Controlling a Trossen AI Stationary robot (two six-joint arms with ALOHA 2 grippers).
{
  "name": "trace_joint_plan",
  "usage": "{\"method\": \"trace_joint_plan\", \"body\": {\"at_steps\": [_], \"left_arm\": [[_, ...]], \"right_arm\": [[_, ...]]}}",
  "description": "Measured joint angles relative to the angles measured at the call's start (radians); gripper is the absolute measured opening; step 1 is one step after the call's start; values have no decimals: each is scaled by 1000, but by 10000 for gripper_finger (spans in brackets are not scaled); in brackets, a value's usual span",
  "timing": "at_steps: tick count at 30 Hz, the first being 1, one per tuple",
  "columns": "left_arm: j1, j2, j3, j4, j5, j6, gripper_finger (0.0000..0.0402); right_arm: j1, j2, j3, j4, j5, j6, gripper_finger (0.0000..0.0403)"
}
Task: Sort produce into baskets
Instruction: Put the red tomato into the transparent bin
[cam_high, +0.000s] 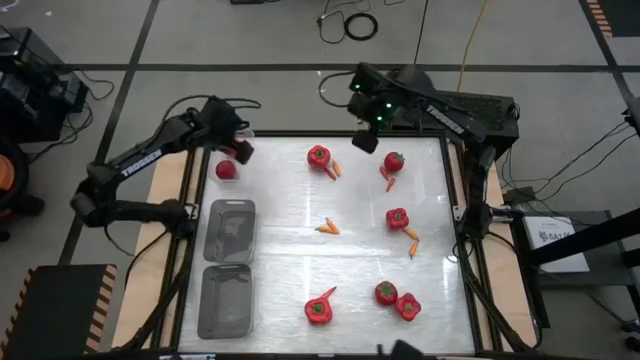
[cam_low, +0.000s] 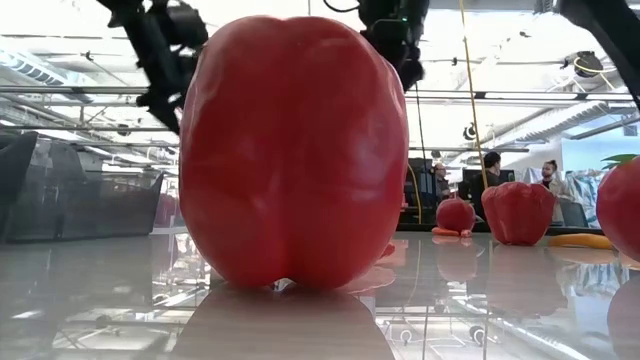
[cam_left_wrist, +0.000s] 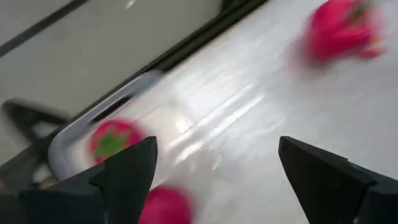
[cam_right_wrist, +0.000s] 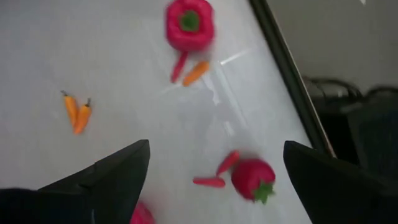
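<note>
Left gripper (cam_high: 243, 150) spread open, holding nothing, poised just beside a red tomato (cam_high: 226, 170) at the far left corner of the white table (cam_high: 290, 250). Right gripper (cam_high: 366, 140) likewise spread open and empty, near the table's far edge, between a bell pepper (cam_high: 318, 156) and another tomato (cam_high: 394, 161). Two grey baskets (cam_high: 230, 228) along the table's left edge, nearer than that first tomato. Orange chili peppers (cam_high: 327, 228) around the table's middle.

Bright overhead light glares in streaks off my glossy tabletop (cam_high: 300, 250). My left wrist view is smeared with motion blur; the low view's big pepper (cam_low: 293, 150) mirrors in the surface.
</note>
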Motion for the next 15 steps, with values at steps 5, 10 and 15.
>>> {"method": "trace_joint_plan", "body": {"at_steps": [5, 10, 15], "left_arm": [[-129, -5, 0, 109, 13, -77, 341], [-233, 10, 0, 191, 14, -125, 341], [-286, 10, 0, 255, 13, -133, 341]], "right_arm": [[-56, -142, -259, 103, 49, 148, 361], [-98, -283, -588, 333, 46, 365, 361], [-120, -351, -840, 533, 53, 538, 361]]}}
